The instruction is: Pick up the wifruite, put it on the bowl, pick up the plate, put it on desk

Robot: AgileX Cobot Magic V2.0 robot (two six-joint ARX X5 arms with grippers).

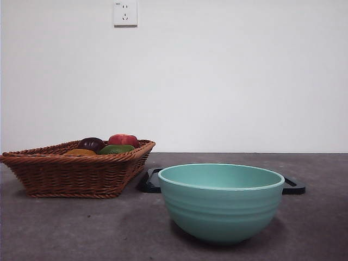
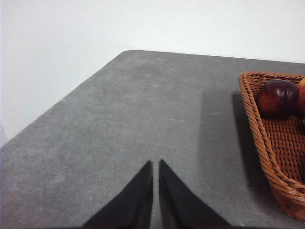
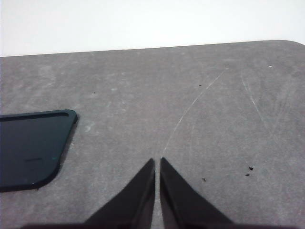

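Note:
The teal-green ridged bowl (image 1: pixel 221 201) stands empty on the dark grey desk (image 1: pixel 65 228) at the front right. Behind it lies the glossy black tray (image 1: pixel 149 182), which also shows in the right wrist view (image 3: pixel 31 148). A brown wicker basket (image 1: pixel 76 174) at the left holds several fruits: a dark purple one (image 1: pixel 91 143), a red one (image 1: pixel 123 140), a green one (image 1: pixel 116 149) and an orange one (image 1: pixel 80 152). My left gripper (image 2: pixel 156 164) is shut and empty over bare desk beside the basket (image 2: pixel 276 157). My right gripper (image 3: pixel 157 162) is shut and empty beside the tray.
A white wall with a power socket (image 1: pixel 125 13) stands behind the desk. The desk's rounded far corners show in both wrist views. Faint scratches mark the desk (image 3: pixel 190 109) by the right gripper.

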